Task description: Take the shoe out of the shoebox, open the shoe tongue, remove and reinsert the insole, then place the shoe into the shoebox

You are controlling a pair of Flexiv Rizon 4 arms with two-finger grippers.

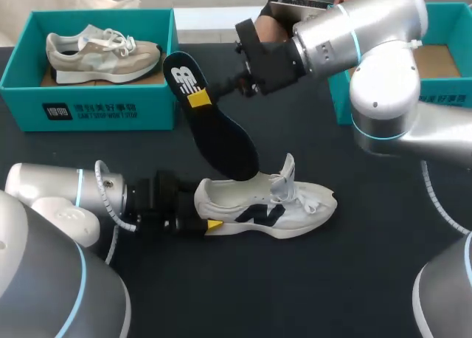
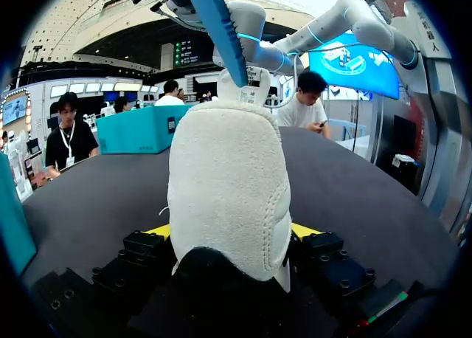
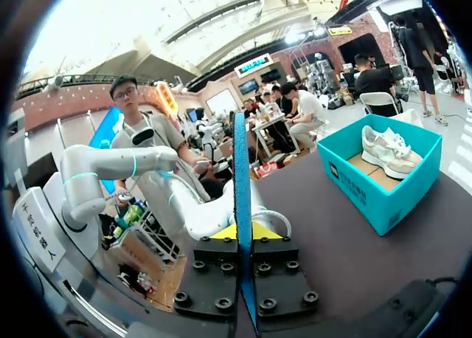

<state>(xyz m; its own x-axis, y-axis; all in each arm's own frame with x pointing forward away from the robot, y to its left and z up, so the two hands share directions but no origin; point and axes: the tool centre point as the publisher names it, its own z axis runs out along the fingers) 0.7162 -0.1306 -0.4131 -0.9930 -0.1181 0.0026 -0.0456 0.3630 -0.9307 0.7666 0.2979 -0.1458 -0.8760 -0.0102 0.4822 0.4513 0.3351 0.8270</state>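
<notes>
A white shoe (image 1: 287, 205) with a dark logo stands upright on the black table. My left gripper (image 1: 209, 218) holds its heel. In the left wrist view the heel (image 2: 228, 176) fills the gap, with a yellow-tipped finger against each side. A dark insole (image 1: 217, 131) with a white heel logo stands tilted above the shoe, its lower end still clear of the shoe's opening. My right gripper (image 1: 221, 87) is shut on the insole's upper part. In the right wrist view the insole (image 3: 240, 168) shows edge-on, pinched in that gripper (image 3: 243, 235). It also rises beyond the heel (image 2: 221, 28).
A teal shoebox (image 1: 103, 109) at the back left holds a beige shoe (image 1: 99, 52); both also show in the right wrist view (image 3: 369, 198). A second teal box (image 1: 442, 94) stands at the back right, partly behind my right arm.
</notes>
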